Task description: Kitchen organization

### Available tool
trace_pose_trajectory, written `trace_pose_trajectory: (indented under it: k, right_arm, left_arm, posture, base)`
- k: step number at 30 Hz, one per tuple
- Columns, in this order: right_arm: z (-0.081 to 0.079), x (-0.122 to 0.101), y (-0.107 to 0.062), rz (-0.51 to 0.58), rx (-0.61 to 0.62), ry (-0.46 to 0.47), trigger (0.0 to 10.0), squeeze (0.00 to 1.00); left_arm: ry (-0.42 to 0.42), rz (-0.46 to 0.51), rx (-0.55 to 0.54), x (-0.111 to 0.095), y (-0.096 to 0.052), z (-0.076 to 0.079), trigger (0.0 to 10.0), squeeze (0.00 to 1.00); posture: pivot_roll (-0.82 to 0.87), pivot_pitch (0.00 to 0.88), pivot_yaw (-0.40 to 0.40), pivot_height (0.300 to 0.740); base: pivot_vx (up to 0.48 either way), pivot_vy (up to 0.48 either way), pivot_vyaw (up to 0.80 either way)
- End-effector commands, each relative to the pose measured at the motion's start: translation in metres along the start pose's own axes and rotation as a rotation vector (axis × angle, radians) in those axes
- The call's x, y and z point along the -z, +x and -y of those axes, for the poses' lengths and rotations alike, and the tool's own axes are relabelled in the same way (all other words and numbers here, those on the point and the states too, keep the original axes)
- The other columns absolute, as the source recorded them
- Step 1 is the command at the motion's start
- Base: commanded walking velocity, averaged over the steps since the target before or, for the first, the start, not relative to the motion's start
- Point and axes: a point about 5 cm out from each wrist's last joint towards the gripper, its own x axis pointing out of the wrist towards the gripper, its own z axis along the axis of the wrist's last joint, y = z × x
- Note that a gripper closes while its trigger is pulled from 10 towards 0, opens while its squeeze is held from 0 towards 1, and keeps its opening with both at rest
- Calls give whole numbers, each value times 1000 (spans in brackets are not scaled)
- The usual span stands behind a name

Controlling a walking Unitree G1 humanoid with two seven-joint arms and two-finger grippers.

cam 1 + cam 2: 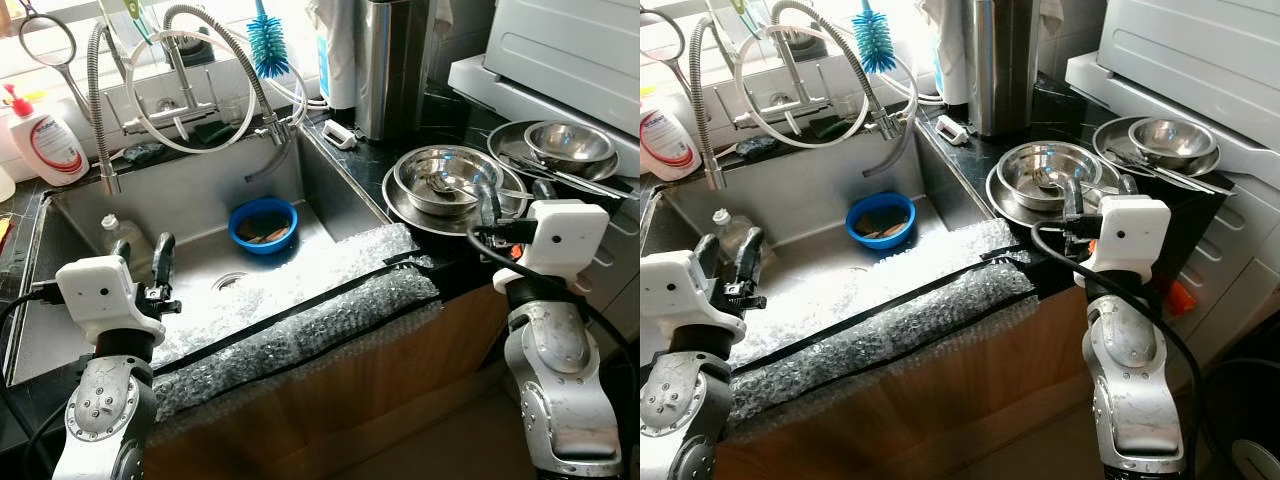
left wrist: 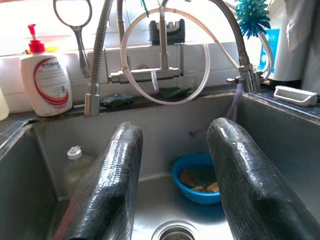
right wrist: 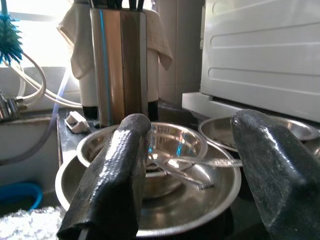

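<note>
Left gripper point(image 2: 172, 185), empty, gapes over the sink point(image 1: 200, 190); right gripper point(image 3: 192, 185), empty, gapes before steel bowls point(image 3: 170, 145) (soap bottle point(image 2: 47, 85) label unreadable).

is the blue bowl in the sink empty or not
Not empty. The blue bowl in the sink holds brownish pieces; what they are is unclear.

This is a home kitchen. A stainless steel sink point(image 1: 200, 200) is set into a dark worktop point(image 1: 450, 120), with coiled spring faucets point(image 1: 225, 60) mounted at its back edge under a bright window. A blue bowl point(image 1: 263, 224) sits in the basin. A soap bottle point(image 1: 45, 140) stands at the worktop's far left corner, and a blue dish brush point(image 1: 267, 45) hangs by the taps. Stacked steel bowls point(image 1: 450, 180) rest on the worktop right of the sink, beside a white appliance point(image 1: 560, 50). A wooden cabinet front point(image 1: 380, 380) runs below.
</note>
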Motion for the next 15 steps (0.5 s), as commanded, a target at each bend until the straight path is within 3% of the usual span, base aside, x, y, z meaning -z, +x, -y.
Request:
trace_pose_trajectory:
  k: [1,15]
  right_arm:
    - [2,5,0,-33,16,-1,10000,0]
    - [2,17,3,-116,63,58,10000,0]
  left_arm:
    - [20,-19,6,3,1,0,10000,0]
    - [30,-32,4,5,0,-1,10000,0]
  posture:
    - [-182,53,108,740]
    - [-172,57,106,740]
  base:
    - [0,0,0]
    - [0,0,0]
